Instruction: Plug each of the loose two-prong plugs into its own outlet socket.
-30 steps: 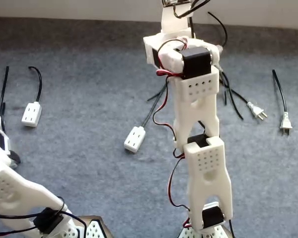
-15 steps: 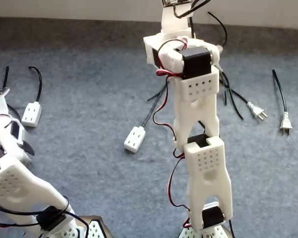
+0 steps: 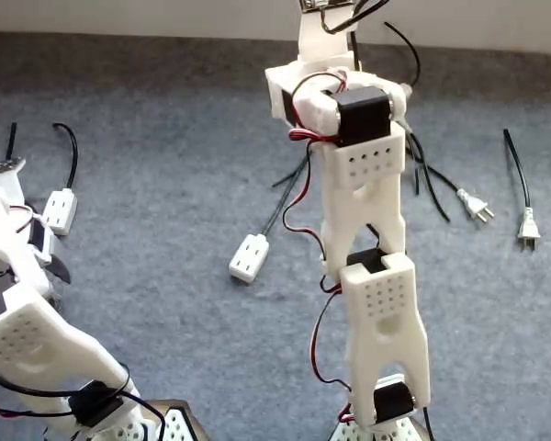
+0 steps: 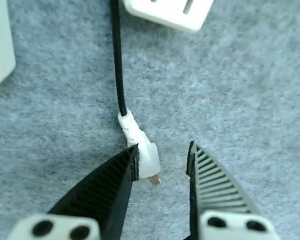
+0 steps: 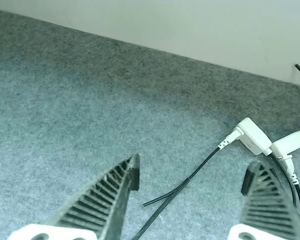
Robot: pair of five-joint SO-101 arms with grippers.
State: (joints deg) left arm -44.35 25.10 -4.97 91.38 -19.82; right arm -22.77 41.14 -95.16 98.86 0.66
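My left gripper (image 4: 163, 150) is open just above the carpet. A white two-prong plug (image 4: 141, 152) on a black cord lies between its fingers, close against one fingertip (image 4: 132, 160). A white outlet socket (image 4: 170, 10) lies just beyond it. In the high view the left arm (image 3: 18, 331) stands at the left edge beside that socket (image 3: 59, 210). A second socket (image 3: 249, 257) lies mid-carpet. Two loose plugs (image 3: 480, 209) (image 3: 529, 228) lie at the right. My right gripper (image 5: 190, 170) hangs open over bare carpet near the far wall.
The right arm (image 3: 367, 211) stretches up the middle of the carpet, with red and black wires along it. Black cords (image 3: 422, 175) trail beside it. In the right wrist view two white connectors (image 5: 252, 137) (image 5: 290, 145) lie touching near the wall.
The left arm has swung in from the left edge toward the left outlet socket. The right arm has not moved.
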